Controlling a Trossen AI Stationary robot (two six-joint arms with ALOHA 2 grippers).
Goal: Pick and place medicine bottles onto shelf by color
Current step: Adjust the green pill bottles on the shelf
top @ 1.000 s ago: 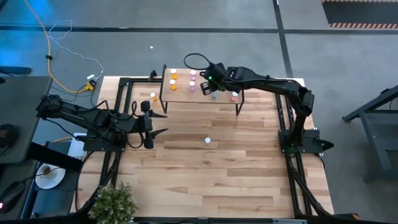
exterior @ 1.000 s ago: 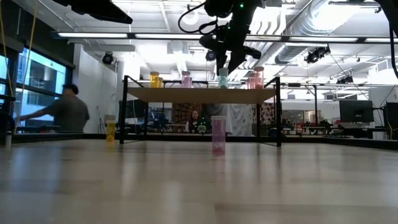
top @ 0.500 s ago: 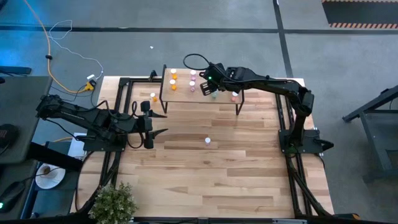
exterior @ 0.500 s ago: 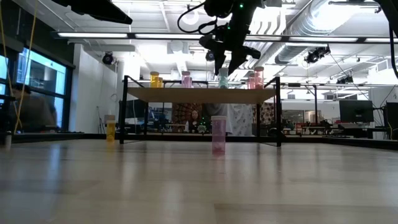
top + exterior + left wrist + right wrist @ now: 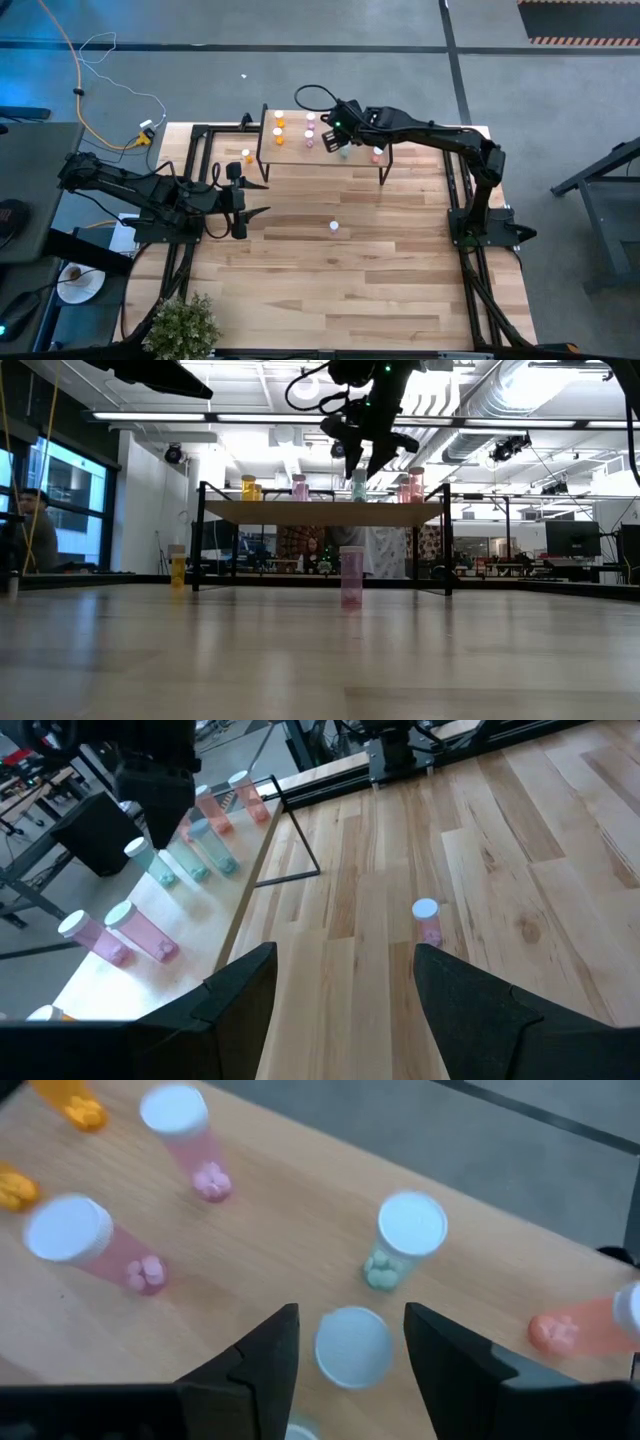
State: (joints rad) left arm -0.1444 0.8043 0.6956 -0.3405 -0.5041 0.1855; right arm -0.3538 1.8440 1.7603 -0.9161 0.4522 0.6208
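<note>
The light-wood shelf [image 5: 300, 155] stands at the table's far side and carries orange [image 5: 279, 124], pink [image 5: 310, 132], teal and red [image 5: 376, 153] bottles upright. My right gripper [image 5: 350, 1350] is open above the shelf. Its fingers stand on either side of a teal bottle's white cap [image 5: 352, 1346] without touching it; a second teal bottle [image 5: 405, 1235] stands just beyond. In the low view the right gripper [image 5: 368, 455] is just above this teal bottle [image 5: 358, 485]. My left gripper [image 5: 252, 200] is open and empty over the table's left part.
A pink bottle [image 5: 334, 227] stands upright mid-table, also in the left wrist view [image 5: 427, 920]. An orange bottle [image 5: 247, 155] stands on the table left of the shelf. A potted plant [image 5: 182, 325] is at the near left corner. A person [image 5: 30, 530] is beyond the table.
</note>
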